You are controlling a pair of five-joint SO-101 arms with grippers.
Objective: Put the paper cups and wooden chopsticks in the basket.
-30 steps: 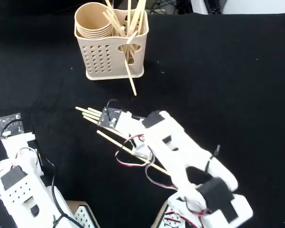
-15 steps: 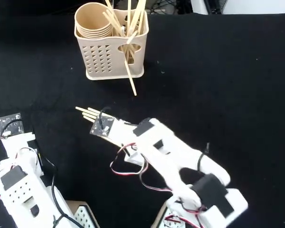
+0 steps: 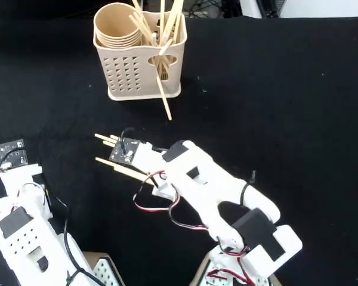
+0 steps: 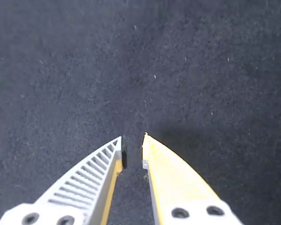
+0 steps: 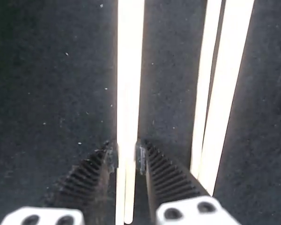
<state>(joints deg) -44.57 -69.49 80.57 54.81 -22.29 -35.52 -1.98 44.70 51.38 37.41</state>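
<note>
Your tabletop (image 3: 298, 107) is covered in a black cloth, and up close you can see it is speckled with pale lint (image 4: 154, 76). Past its far edge you have a tangle of dark cables (image 3: 206, 7) and a pale surface (image 3: 322, 7) in the corner. The light is even and the shadows are soft.

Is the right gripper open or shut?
Shut: the right gripper's jaws clamp two chopsticks between them, no gap at either side.
</note>
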